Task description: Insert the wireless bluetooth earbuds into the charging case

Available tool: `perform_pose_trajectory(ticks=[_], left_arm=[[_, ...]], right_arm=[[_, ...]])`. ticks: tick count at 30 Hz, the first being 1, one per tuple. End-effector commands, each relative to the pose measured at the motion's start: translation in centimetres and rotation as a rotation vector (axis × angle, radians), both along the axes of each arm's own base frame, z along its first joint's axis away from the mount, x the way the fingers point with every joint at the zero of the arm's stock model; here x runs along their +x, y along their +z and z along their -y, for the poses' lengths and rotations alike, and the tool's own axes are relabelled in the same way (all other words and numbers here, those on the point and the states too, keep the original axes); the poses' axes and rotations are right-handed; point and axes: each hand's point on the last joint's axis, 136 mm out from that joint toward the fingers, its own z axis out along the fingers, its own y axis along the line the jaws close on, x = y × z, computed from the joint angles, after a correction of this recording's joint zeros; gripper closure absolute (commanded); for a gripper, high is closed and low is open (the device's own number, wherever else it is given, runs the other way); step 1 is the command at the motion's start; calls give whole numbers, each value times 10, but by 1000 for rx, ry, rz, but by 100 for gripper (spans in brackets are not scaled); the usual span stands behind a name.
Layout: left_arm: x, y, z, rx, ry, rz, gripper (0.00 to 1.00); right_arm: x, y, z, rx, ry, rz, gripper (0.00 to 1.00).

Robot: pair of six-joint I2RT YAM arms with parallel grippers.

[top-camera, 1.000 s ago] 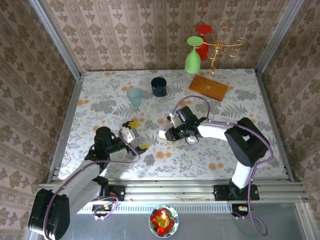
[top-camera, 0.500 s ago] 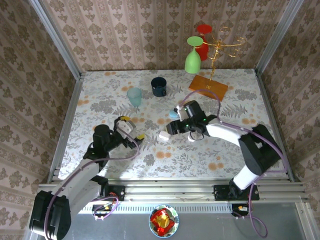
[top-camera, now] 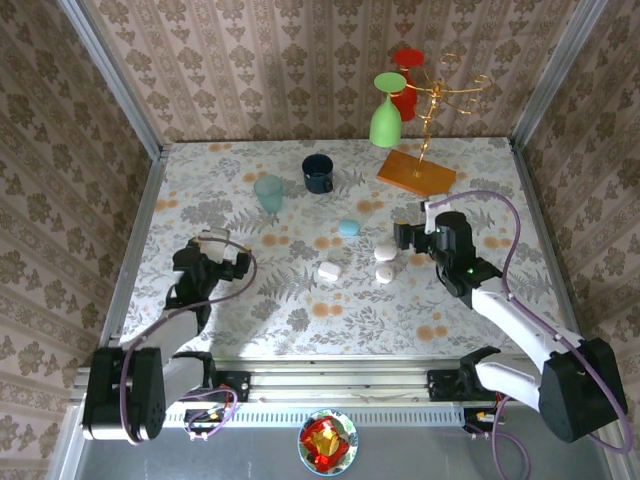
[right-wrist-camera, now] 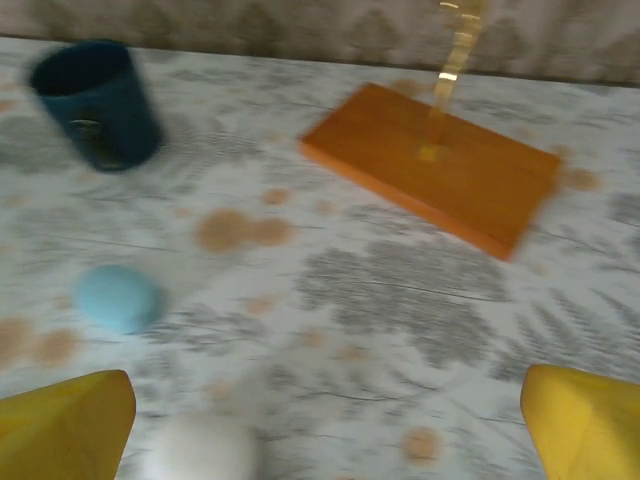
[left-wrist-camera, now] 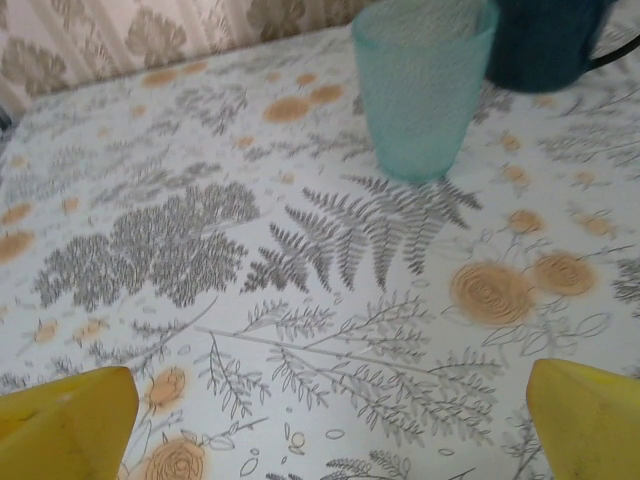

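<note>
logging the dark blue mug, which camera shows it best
The top external view: the dark blue mug is whole and sharp there, though small. The right wrist view has the mug whole but blurred. The left wrist view catches part of it, cut off by the frame's top edge.

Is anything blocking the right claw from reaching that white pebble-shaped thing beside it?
Nothing visible does. The right gripper, jaws open, sits just right of the nearest white case, with only bare tablecloth between them. The light blue pebble lies farther left, off that line.
</note>
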Motion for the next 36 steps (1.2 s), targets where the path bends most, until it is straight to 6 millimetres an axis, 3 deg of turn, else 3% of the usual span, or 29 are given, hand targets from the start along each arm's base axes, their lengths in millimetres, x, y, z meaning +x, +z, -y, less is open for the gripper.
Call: perform_pose_trajectory(ticks=[1,2,6,11,16,36], left_arm=[[19,22,-10,-29,65,93,0],[24,23,-13,-22,78,108,0],[42,23,-19,-6,113,133,0],[63,5,-30,1,152,104,0],[69,-9,-49,-6,256,64,0],[73,-10,-45,7,239,47,0]], right_arm=[[9,1,39,-90,-111,112,0],[14,4,41,-69,-96,158,0],[27,-18,54,-30,-87,163,0],[38,-54,61,72,-58,123,0],[45,-74,61,80,-59,85,0],[47,-74,64,78,-78,84,0]])
